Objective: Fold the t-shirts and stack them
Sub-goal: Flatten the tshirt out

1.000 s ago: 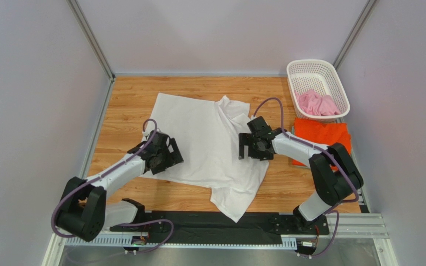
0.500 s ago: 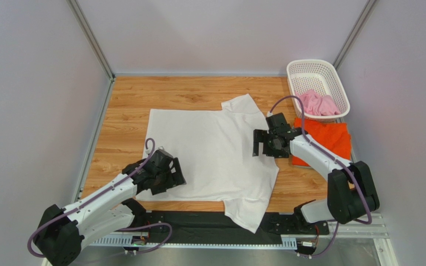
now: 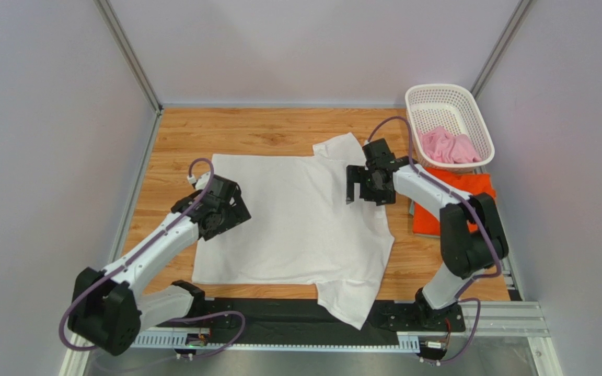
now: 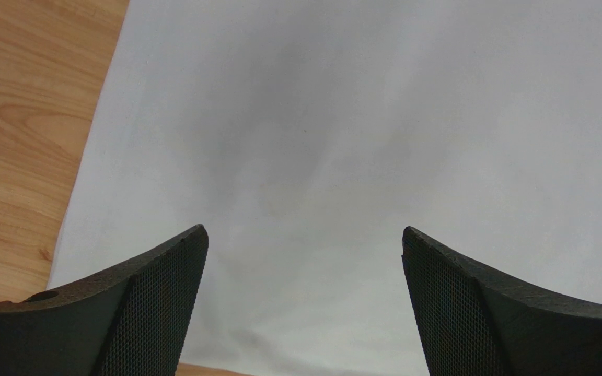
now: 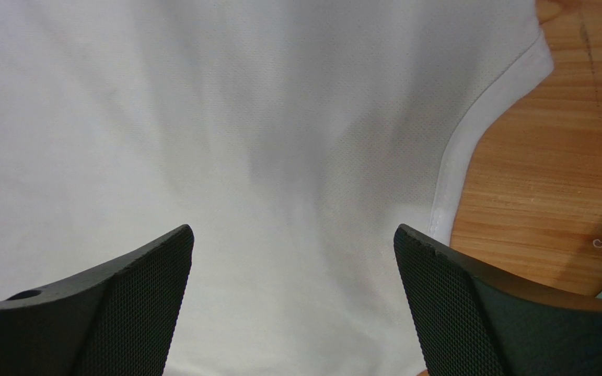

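My left gripper (image 3: 228, 210) has its jaws spread wide. In its wrist view the two dark textured fingers (image 4: 163, 305) stand well apart over plain white cloth, with nothing clamped between them. It sits above the 9 o'clock edge of the white t-shirt (image 3: 304, 223). The fingertips don't touch the fabric. In that wrist view the shirt's straight edge runs down the 9 o'clock side, with bare wood of the desk (image 4: 21, 117) beyond it.

My right gripper (image 3: 363, 185) is just as wide apart. Its fingers (image 5: 139, 305) frame white cloth, again gripping nothing. It hangs over the shirt at about 2 o'clock, near the far sleeve. The right wrist view shows a curved hemmed border of the shirt at 3 o'clock and wood grain beyond it.

The white t-shirt lies spread fairly flat in the middle of the desk (image 3: 186, 133). One sleeve points to 1 o'clock. The other points to 5 o'clock and laps over the black rail at the near edge. A few soft creases show around the right gripper.

At 3 o'clock from the right gripper, just beside the white shirt, lies the orange t-shirt (image 3: 478, 188), partly hidden by my right arm. At the desk's 1 o'clock corner stands the white lattice basket (image 3: 437, 88). The pink t-shirt (image 3: 449, 146) is crumpled inside it.
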Robot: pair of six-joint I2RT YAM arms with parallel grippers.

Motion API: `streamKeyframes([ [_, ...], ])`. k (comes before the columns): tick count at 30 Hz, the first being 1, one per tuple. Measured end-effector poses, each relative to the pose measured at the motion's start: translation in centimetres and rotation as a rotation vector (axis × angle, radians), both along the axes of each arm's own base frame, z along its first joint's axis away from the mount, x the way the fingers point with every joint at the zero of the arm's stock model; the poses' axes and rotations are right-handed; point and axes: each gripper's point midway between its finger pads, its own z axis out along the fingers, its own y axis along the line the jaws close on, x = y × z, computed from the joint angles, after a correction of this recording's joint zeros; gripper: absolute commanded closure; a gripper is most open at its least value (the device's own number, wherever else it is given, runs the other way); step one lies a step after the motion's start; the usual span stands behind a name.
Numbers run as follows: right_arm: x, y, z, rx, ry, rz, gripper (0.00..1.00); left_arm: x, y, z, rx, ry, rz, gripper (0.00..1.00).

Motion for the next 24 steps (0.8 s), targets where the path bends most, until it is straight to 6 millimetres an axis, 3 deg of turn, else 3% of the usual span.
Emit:
streamKeyframes([
  [3,0.2,-0.3,-2.8,-0.048,0.075,-0.002,0.00,0.8,0.2,-2.2,0.022,0.075,-0.016,0.00],
  [7,1.4,-0.8,-5.0,-0.084,0.129,-0.018,0.00,2.2,-0.1,-4.7,0.029,0.167,-0.035,0.00],
  [13,5.3,-1.4,-4.9,-0.085,0.108,-0.059,0.00,4.9,0.1,-7.0,0.002,0.233,-0.015,0.00],
  [24,13.2,-2.3,-4.5,-0.055,0.038,-0.105,0.00,12.5,-0.9,-6.7,-0.008,0.214,-0.025,0.00],
])
